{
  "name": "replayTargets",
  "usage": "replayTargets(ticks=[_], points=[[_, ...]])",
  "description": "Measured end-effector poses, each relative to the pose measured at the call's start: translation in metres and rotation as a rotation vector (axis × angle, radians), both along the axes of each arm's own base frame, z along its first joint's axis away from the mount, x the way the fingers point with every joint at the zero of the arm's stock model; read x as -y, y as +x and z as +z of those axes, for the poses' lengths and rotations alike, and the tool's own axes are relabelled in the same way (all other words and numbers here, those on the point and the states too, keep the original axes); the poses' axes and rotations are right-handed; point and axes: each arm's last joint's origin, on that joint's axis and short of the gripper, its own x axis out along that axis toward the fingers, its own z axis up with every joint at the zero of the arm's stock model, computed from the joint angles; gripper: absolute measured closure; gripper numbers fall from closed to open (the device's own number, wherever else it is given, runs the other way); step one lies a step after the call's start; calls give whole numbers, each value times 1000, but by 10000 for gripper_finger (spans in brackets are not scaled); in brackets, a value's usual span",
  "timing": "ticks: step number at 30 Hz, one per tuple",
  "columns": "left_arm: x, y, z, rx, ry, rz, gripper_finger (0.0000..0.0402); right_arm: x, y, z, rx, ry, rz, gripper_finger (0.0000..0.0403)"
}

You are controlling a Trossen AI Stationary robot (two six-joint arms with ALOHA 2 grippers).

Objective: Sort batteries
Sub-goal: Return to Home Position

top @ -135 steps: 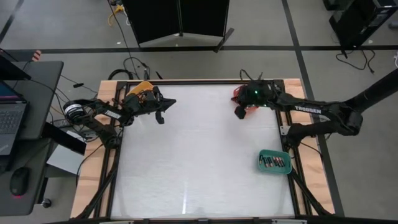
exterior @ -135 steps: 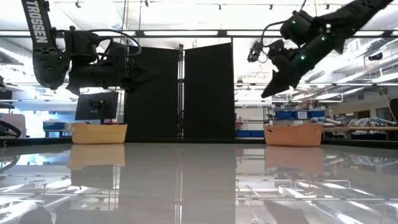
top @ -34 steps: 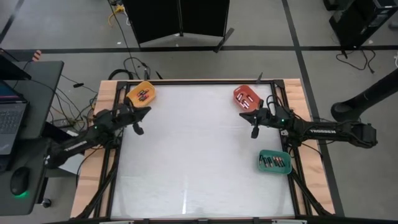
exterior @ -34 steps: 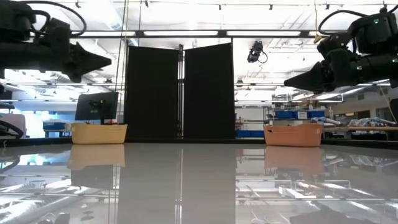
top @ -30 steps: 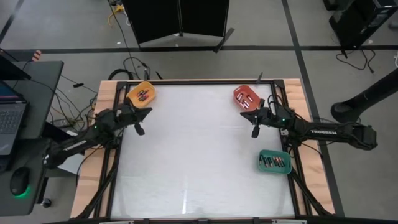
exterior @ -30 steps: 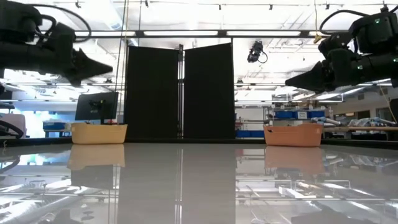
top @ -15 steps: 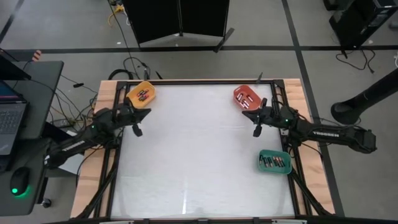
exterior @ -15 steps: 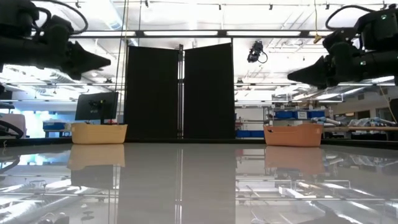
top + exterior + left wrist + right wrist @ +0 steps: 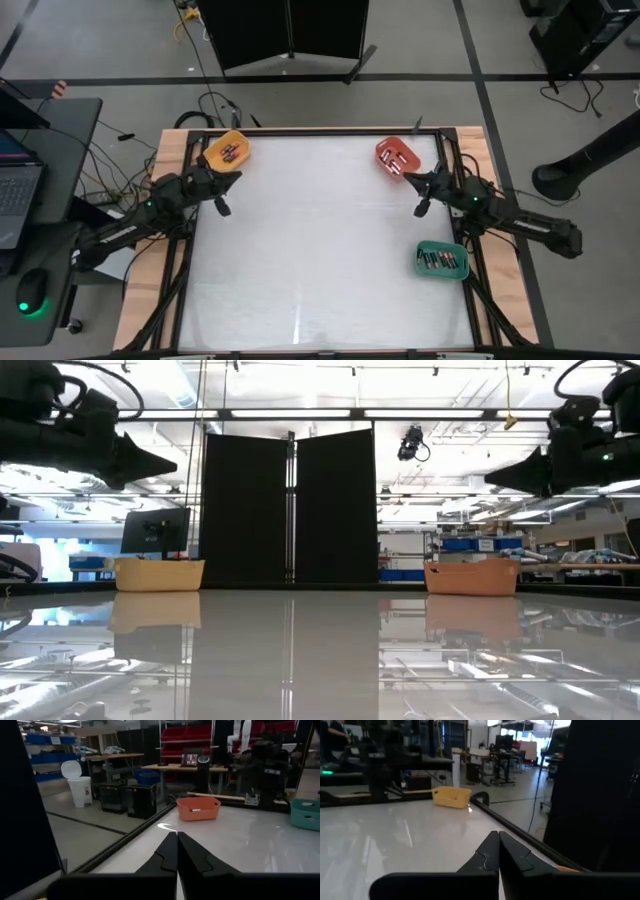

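Note:
The batteries lie as small dark cells in three trays: the orange tray (image 9: 227,150) at the far left corner, the red-orange tray (image 9: 397,155) at the far right, and the green tray (image 9: 442,260) by the right edge. My left gripper (image 9: 221,205) hovers shut above the table's left side, near the orange tray. My right gripper (image 9: 421,207) hovers shut above the right side, between the red-orange and green trays. In the wrist views the left fingers (image 9: 176,840) and the right fingers (image 9: 498,839) meet at their tips and hold nothing.
The white tabletop (image 9: 320,250) lies between the two arms. A dark metal frame (image 9: 185,270) borders the table. In the low view both arms hang high above the surface, the left (image 9: 130,460) and the right (image 9: 520,470). A desk with a laptop (image 9: 20,190) stands left of the table.
My right gripper has drawn back toward the table's right edge, staying shut and level above the surface. My left gripper has drawn back toward the table's left edge. The trays and batteries have not moved.

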Motion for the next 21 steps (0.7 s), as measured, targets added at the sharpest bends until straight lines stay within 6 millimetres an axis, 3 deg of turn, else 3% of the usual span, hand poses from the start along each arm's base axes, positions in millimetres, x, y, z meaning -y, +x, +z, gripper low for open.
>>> replayTargets(ticks=[4,21], points=[[-2,4,-15,32,-7,1,394,-2,-2,3,36,-12,23,393],[-3,5,-16,18,-23,5,393,1,-2,2,9,-30,-14,373]])
